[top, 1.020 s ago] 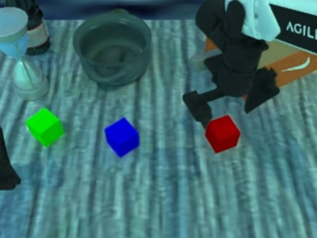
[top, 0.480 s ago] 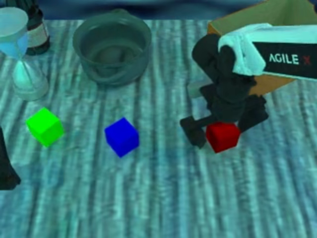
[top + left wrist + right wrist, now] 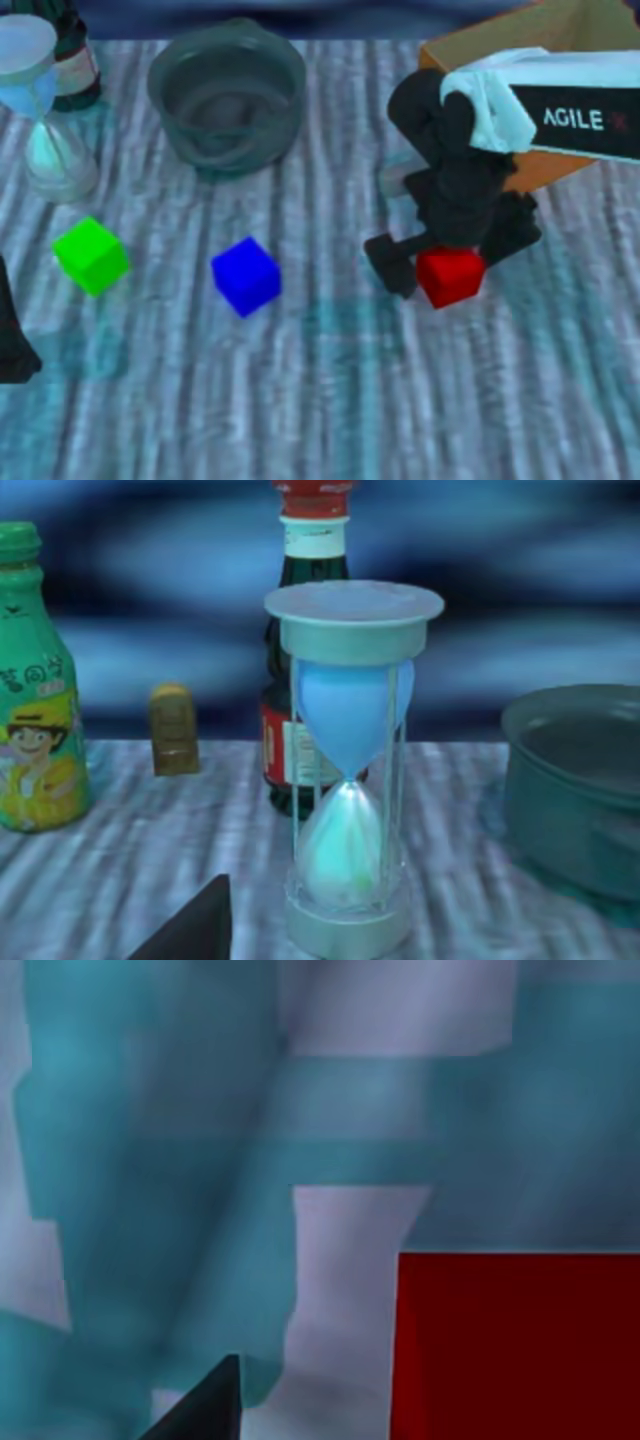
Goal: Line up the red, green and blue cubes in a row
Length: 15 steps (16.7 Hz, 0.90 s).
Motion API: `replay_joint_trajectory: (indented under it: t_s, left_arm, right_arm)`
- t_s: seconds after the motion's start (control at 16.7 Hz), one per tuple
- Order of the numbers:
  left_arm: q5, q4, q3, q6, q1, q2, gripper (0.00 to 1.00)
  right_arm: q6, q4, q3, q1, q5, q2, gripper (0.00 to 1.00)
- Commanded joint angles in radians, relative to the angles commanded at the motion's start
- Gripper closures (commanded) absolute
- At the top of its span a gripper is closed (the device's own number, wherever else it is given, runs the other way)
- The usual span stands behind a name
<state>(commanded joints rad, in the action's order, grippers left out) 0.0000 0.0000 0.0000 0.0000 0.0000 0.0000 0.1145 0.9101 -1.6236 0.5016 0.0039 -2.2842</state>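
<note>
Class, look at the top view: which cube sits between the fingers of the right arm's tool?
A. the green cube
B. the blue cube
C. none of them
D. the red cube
D: the right tool straddles the red cube, its fingers apart on either side.

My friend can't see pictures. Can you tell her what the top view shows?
The right gripper is down around the red cube, fingers open on either side. The blue cube and green cube sit to its left on the striped table.
</note>
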Motion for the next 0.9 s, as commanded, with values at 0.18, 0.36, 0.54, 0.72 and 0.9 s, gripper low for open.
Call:
replay_joint_trajectory:
  t_s: [0.18,0.36,0.54,0.72,0.9]
  left_arm:
    - [0.000,0.000,0.000,0.000,0.000,0.000,0.00]
    - [0.000,0.000,0.000,0.000,0.000,0.000,0.00]
    - [0.000,0.000,0.000,0.000,0.000,0.000,0.00]
    - [0.000,0.000,0.000,0.000,0.000,0.000,0.00]
    - [0.000,0.000,0.000,0.000,0.000,0.000,0.00]
  right_arm:
    - [0.000,0.000,0.000,0.000,0.000,0.000,0.53]
    - [0.000,0.000,0.000,0.000,0.000,0.000,0.75]
    - [0.000,0.000,0.000,0.000,0.000,0.000,0.98]
    - [0.000,0.000,0.000,0.000,0.000,0.000,1.00]
    - [0.000,0.000,0.000,0.000,0.000,0.000,1.00]
